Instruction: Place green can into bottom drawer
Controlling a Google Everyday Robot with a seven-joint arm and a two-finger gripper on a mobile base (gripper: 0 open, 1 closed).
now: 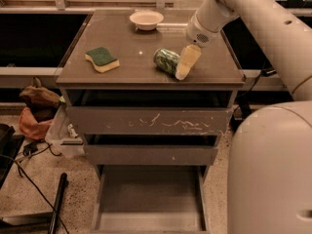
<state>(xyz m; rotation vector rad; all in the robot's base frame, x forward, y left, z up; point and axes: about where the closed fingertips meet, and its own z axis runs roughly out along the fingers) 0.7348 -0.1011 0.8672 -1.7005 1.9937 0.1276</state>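
The green can (pixel 166 61) lies on its side on the cabinet top (pixel 122 43), right of centre. My gripper (pixel 182 66) hangs from the white arm (pixel 253 13) coming in from the upper right. It sits low over the top, open just over the can's right end. The bottom drawer (pixel 151 199) is pulled out below, and its flat floor is bare. The can is well above and behind the drawer.
A green-topped yellow sponge (pixel 102 59) lies on the left of the cabinet top and a white bowl (pixel 146 19) stands at the back. The scratched-front drawer (pixel 148 121) and middle drawer (pixel 151 154) are closed. Bags (pixel 34 111) and cables are on the floor at left. My white body (pixel 273 169) fills the right.
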